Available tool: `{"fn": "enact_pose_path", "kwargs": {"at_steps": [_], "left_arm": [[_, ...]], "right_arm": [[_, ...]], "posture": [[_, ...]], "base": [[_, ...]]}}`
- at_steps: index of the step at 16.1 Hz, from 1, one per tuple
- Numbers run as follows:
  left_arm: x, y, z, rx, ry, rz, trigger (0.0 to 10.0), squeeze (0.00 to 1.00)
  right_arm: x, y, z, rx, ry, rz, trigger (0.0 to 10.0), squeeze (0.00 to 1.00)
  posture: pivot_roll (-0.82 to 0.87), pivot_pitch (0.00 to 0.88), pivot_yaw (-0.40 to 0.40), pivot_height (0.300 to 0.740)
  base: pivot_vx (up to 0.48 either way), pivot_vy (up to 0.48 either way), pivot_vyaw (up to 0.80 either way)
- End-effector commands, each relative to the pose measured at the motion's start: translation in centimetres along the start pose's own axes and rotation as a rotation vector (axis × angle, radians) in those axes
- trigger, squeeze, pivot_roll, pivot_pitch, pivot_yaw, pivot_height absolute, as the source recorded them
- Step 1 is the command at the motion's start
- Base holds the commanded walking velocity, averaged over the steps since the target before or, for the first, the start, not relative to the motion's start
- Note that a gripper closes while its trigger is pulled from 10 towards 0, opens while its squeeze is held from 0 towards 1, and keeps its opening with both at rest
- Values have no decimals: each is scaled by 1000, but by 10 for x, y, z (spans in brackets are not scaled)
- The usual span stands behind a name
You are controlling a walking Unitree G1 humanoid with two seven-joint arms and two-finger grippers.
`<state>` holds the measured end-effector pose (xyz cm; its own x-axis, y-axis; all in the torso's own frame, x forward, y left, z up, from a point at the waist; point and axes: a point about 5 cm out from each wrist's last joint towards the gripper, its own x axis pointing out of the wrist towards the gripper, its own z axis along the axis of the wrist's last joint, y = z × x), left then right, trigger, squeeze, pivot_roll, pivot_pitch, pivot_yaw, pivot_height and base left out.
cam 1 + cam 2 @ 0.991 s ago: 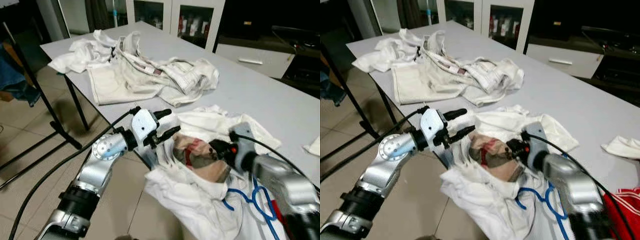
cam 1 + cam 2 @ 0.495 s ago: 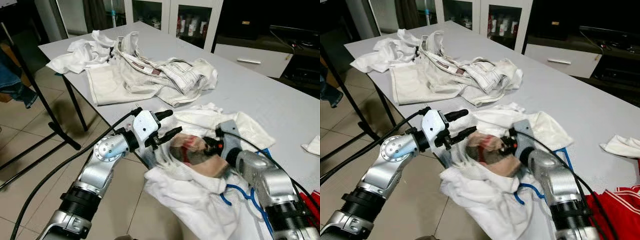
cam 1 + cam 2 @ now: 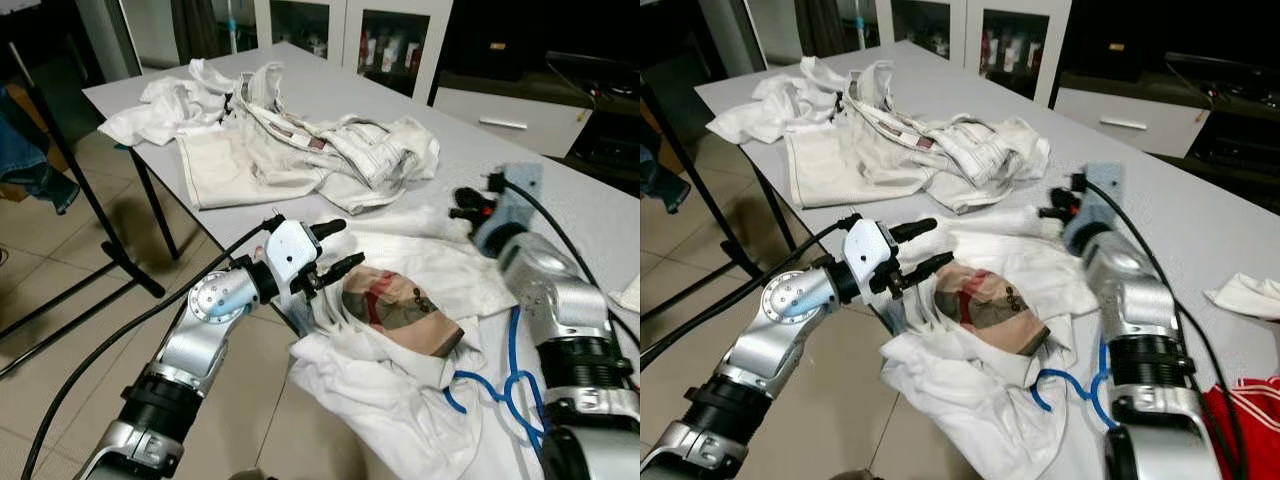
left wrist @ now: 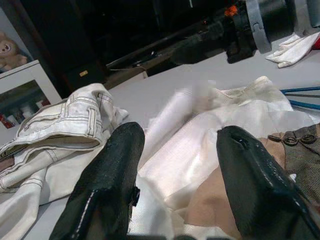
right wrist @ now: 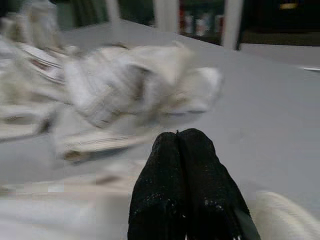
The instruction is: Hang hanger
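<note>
On the far left of the grey table point(image 3: 560, 215) lies a heap of white clothes point(image 3: 290, 145), with cream trousers spread among them. Nearer, at the table's near edge, the left gripper point(image 3: 331, 249) hovers with its two black fingers spread apart, just beside a white garment point(image 3: 400, 400) that hangs over the edge. On that garment lies a brown checked piece of cloth point(image 3: 400, 310), close to the fingertips; the left wrist view shows it between and beyond the open fingers point(image 4: 107, 185).

Right of the checked cloth, a blue hanger point(image 3: 500, 385) lies flat on the table, partly under the white garment, near the right arm. The right gripper point(image 3: 462, 203) is raised above the table farther back, apart from the clothes; in the right wrist view its fingers point(image 5: 187, 185) are pressed together with nothing between them. A small white cloth point(image 3: 1243, 296) lies at the far right edge.
</note>
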<state>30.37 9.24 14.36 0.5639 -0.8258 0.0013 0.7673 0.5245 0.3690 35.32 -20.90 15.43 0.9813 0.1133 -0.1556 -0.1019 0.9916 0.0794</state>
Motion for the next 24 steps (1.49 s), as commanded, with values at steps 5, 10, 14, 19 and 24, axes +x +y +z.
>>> {"fn": "enact_pose_path", "kwargs": {"at_steps": [5,10,14,19,24], "left_arm": [[0,-1,3,19,0,1,10000,0],[0,-1,4,26,0,-8,10000,0],[3,-2,5,32,-4,-20,10000,0],[2,-2,3,33,1,-23,10000,0],[3,-3,4,35,0,-26,10000,0]], "right_arm": [[-3,-27,13,-179,-32,-98,10000,0],[-28,-22,-18,-232,135,159,10000,1000],[-35,-24,-42,-122,277,181,10000,0],[-45,-1,-60,-92,375,338,10000,0],[-41,23,-63,-47,358,381,0,0]], "posture": [[9,0,-7,723],[3,1,-1,723],[0,0,2,723],[6,0,2,723],[6,0,7,723]], "base": [[0,0,0],[0,0,0],[0,0,0],[0,0,0],[0,0,0]]}}
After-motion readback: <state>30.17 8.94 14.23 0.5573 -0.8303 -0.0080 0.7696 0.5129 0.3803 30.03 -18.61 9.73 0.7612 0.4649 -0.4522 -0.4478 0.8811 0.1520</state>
